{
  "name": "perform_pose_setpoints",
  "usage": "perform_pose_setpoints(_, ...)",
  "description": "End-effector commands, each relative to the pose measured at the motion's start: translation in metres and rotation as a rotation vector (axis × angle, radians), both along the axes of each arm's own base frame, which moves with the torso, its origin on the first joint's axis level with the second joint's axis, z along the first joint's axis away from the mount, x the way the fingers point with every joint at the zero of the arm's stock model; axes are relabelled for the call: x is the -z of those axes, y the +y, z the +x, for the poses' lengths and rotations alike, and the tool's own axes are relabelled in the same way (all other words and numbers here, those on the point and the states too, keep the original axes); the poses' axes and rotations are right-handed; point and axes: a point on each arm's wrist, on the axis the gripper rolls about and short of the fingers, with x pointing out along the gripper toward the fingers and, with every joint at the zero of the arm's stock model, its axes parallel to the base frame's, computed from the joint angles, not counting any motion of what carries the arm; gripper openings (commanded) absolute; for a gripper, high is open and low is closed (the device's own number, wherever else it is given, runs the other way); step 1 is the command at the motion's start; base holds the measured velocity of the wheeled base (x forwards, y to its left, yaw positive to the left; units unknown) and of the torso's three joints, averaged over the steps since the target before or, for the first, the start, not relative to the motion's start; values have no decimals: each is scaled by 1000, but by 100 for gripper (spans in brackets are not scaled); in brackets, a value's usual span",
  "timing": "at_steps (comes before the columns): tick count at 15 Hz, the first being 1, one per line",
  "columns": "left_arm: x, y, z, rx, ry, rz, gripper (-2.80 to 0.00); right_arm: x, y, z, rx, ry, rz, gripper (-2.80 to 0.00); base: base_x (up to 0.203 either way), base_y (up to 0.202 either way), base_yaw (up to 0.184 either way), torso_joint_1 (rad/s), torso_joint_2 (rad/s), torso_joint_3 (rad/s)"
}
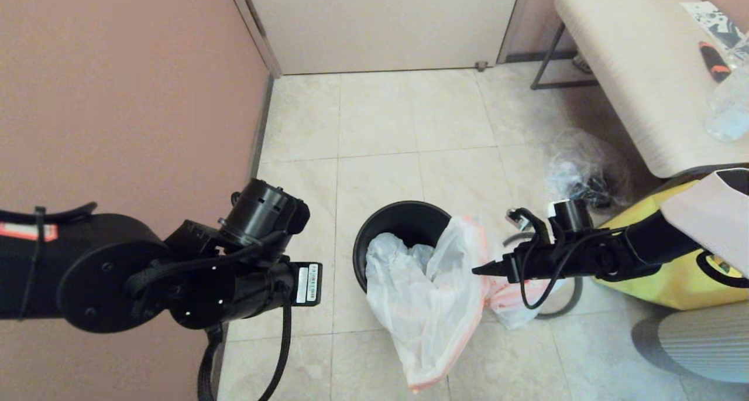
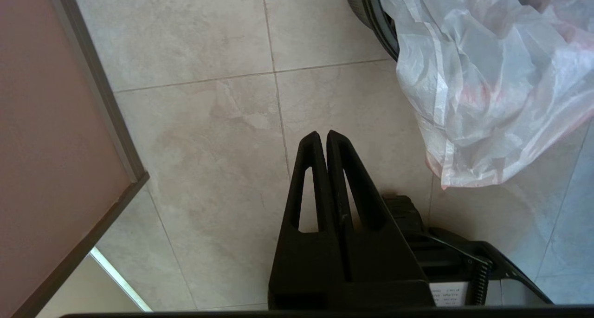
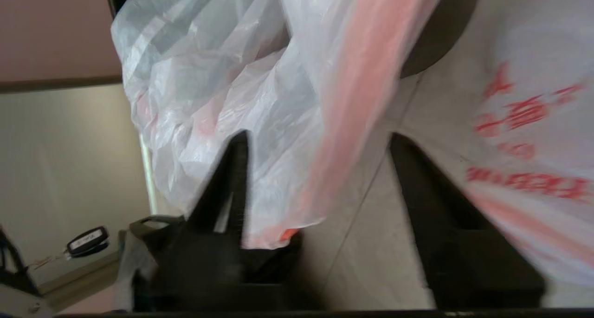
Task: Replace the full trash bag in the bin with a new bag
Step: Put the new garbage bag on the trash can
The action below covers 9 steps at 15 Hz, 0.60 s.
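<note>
The black bin (image 1: 404,216) stands on the tiled floor. The new bag (image 1: 430,298), thin white with a pale orange hem, hangs out of it over the near rim onto the floor. My right gripper (image 1: 481,268) is at the bag's right edge, open; in the right wrist view the gripper (image 3: 318,137) has the orange hem band (image 3: 357,104) hanging loose between its spread fingers. The pack of new bags with red print (image 3: 524,118) lies on the floor just right of the bin. My left gripper (image 2: 322,134) is shut on nothing, over bare tile left of the bin.
A thin grey ring (image 1: 575,300) lies on the floor around the pack. A clear bag with dark items (image 1: 579,167) and a yellow tote (image 1: 673,281) sit to the right, under a pale bench (image 1: 632,67). A pink wall (image 1: 117,96) stands on the left.
</note>
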Motion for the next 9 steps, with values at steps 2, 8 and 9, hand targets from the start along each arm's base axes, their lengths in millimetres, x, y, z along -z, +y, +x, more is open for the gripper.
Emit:
perform_pose_setpoints(2,2,1,-3,0,7,5,-280,-9,5,-13,-16,11,4,-280,0,0,0,0,0,0)
perform_pose_setpoints(8,31,-5,-17,19,-47,-46,-280,-67,35,-49,-39,-13,9,-280,0,0,0,0,0,0)
perform_pose_setpoints(9,36,-4,-16,4,-65,-67,-280,-74,48,-52,-54,-28,11,-280,0,0,0,0,0,0)
